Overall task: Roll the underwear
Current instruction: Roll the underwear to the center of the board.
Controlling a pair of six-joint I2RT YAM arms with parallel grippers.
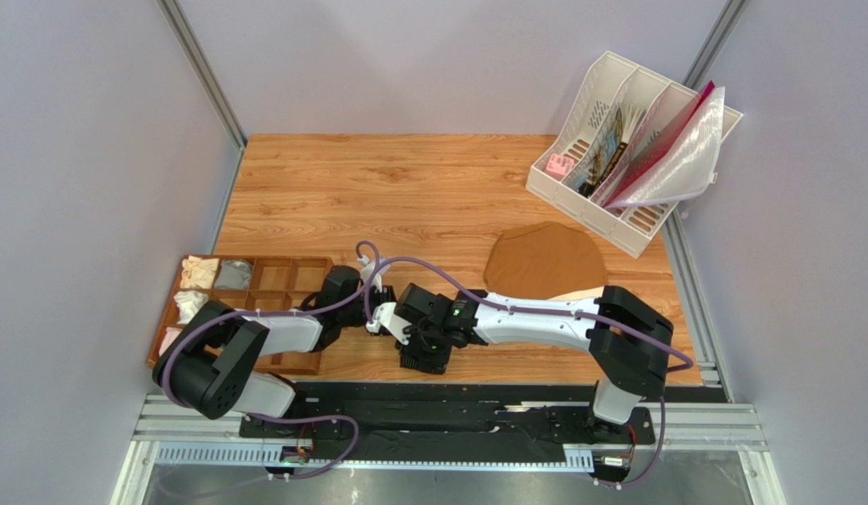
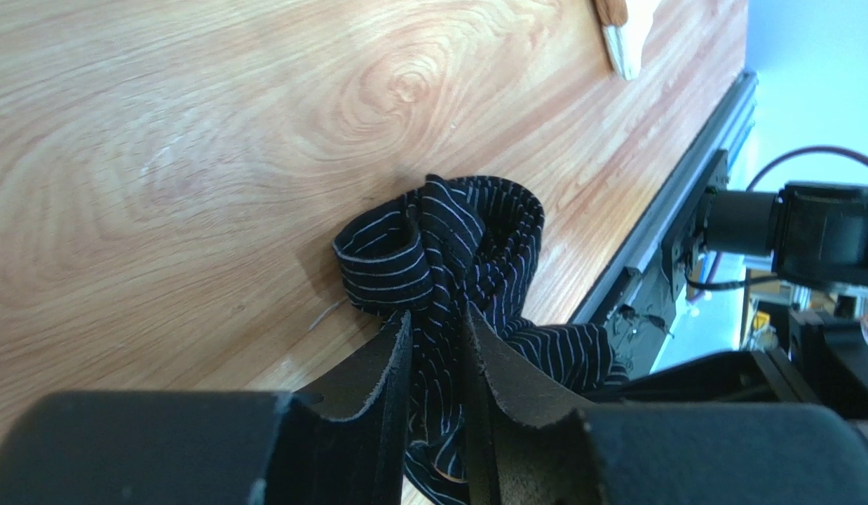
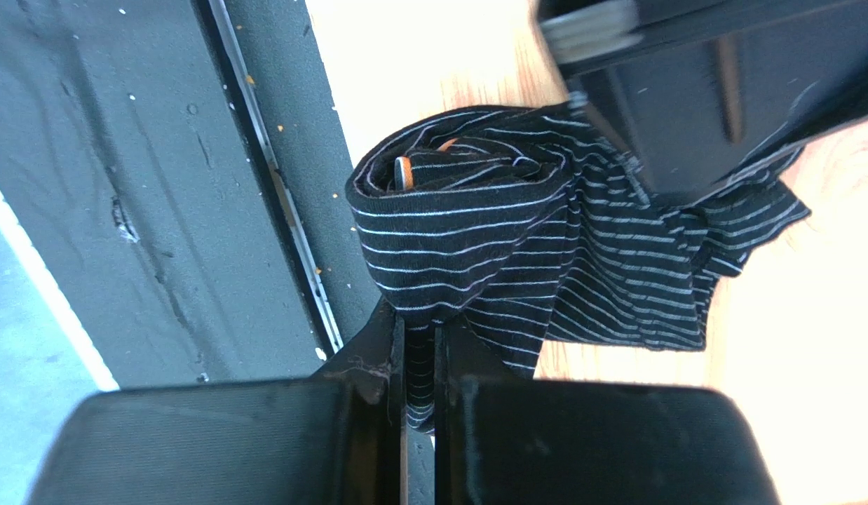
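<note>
Underwear (image 3: 480, 231) is black with thin pale stripes, partly rolled. It lies on the wood table (image 1: 354, 179) right at the black base rail (image 1: 449, 405).

Long axis runs roughly crosswise to the rail. The coiled open end points at the rail and sits over its edge. The loose unrolled tail spreads flat on the wood on the side away from the rail.

From the left wrist view the same piece looks bunched, not a clean cylinder, with folds piled up just in front of the fingers.

Right gripper (image 3: 417, 347): jaws nearly together, pinching striped fabric at the rail-side end of the roll.

Left gripper (image 2: 436, 321): jaws narrow with a fold of fabric between them, not yet clamped. It is at the end farther from the rail.

In the top view both wrists meet low over the wood just off the rail and cover most of the garment, so I can't read its outline there.

Brown briefs (image 1: 540, 260) lie flat, farther from the rail, apart from both grippers.
</note>
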